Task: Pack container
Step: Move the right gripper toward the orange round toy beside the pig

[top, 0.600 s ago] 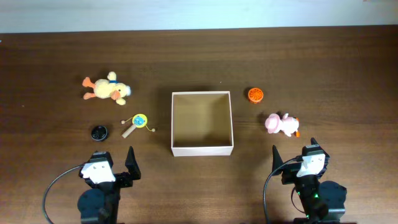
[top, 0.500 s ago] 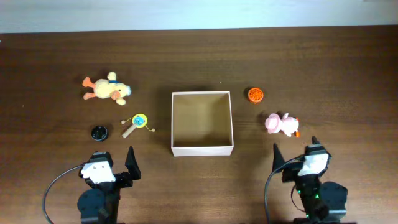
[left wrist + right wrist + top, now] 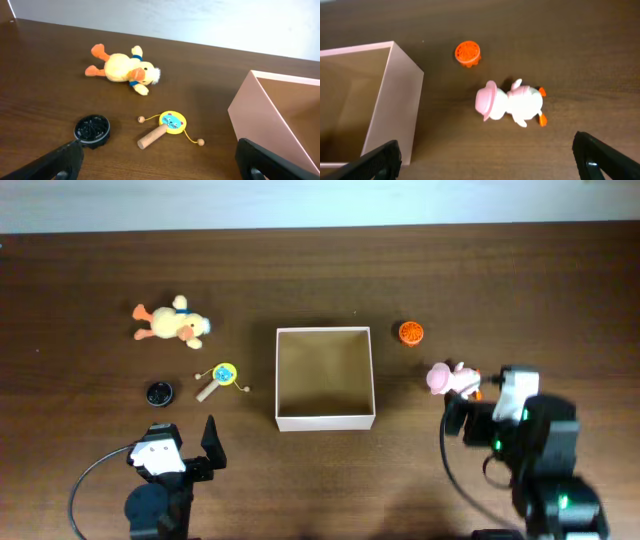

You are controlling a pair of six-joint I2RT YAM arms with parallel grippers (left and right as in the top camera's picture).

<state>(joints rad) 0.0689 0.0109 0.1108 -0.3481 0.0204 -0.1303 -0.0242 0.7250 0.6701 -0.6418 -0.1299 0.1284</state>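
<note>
The container (image 3: 325, 420) is a square, shallow box with white walls and a tan inside, empty at the table's centre; its walls also show in the left wrist view (image 3: 260, 117) and the right wrist view (image 3: 395, 100). A pink-and-white plush with a pink hat (image 3: 448, 378) (image 3: 512, 102) lies right of it. My right gripper (image 3: 478, 404) (image 3: 487, 162) is open and empty, just near of this plush and above it. My left gripper (image 3: 185, 442) (image 3: 160, 167) is open and empty near the front left.
A yellow duck plush (image 3: 172, 323) (image 3: 124, 69), a small yellow drum rattle with a wooden handle (image 3: 220, 377) (image 3: 167, 125) and a black round cap (image 3: 159, 392) (image 3: 92, 129) lie left of the container. An orange round piece (image 3: 410, 332) (image 3: 468, 53) lies right of it.
My right arm has moved away from the front edge toward the pink-and-white plush and looks higher. The left arm and all toys have not moved.
</note>
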